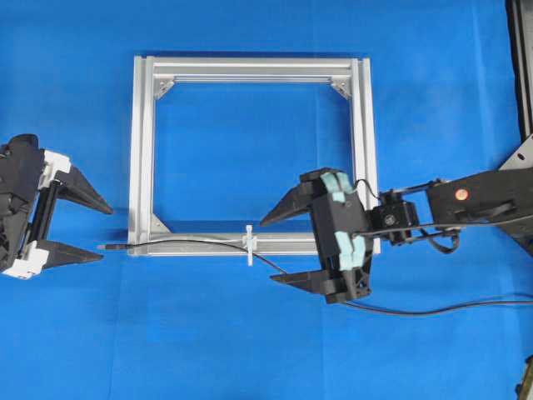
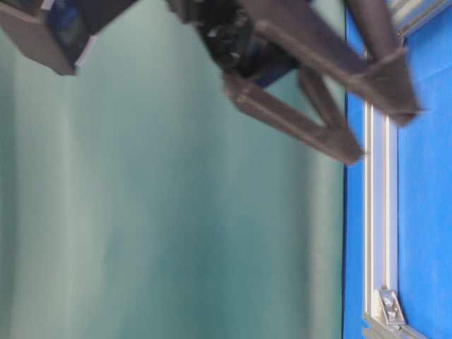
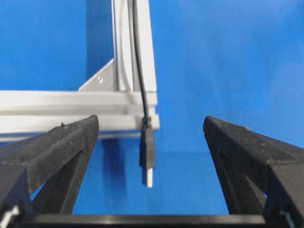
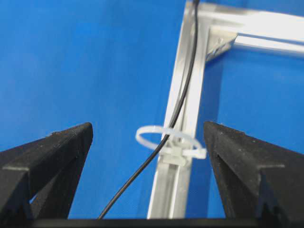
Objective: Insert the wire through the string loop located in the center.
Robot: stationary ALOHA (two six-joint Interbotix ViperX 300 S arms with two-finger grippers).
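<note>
Frame [image 1: 141, 158]: brushed silvery metal, lightly reflective; wire [image 4: 183, 90]: smooth black sheath, faint sheen; string loop [image 4: 164, 137]: glossy white plastic; table cover [image 1: 250, 350]: matt blue; gripper fingers [image 3: 57, 152]: matt black plastic, grainy.

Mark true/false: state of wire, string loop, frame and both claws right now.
1. The wire passes through the string loop. True.
2. The left claw is shut on the plug. False: its jaws stand wide open, and the plug lies free on the blue surface between them.
3. The wire runs along the bottom rail of the aluminium frame in the overhead view. True.
4. The right claw grips the wire. False: it is open and empty, with the loop between its fingers in the right wrist view.
5. The plug end sticks out past the frame's corner. True.
</note>
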